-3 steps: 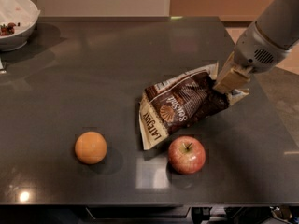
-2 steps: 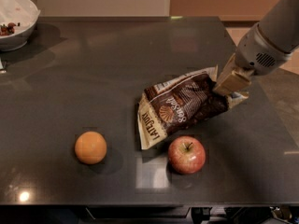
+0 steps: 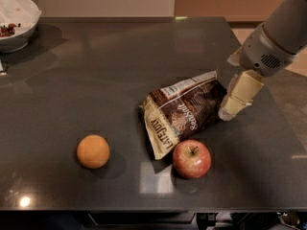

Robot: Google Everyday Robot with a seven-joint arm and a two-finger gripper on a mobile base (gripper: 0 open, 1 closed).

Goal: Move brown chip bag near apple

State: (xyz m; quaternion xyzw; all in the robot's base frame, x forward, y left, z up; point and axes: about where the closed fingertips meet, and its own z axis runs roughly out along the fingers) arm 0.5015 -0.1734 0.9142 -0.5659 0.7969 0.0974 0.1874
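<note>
The brown chip bag [image 3: 184,111] lies on the dark table [image 3: 96,80], cream edge and label facing up. Its lower end touches or nearly touches the red apple [image 3: 192,158], which stands just in front of it. My gripper [image 3: 236,99] hangs at the bag's right end, just beside its corner, open and holding nothing. The grey arm [image 3: 276,42] reaches in from the upper right.
An orange round fruit [image 3: 93,151] sits at the front left. A white bowl [image 3: 17,20] with some food stands at the far left corner. The table's right edge [image 3: 283,128] is close to the gripper.
The gripper has let go of the bag's right corner and drawn slightly right of it. The bag has settled flat next to the apple. The fruits have not moved.
</note>
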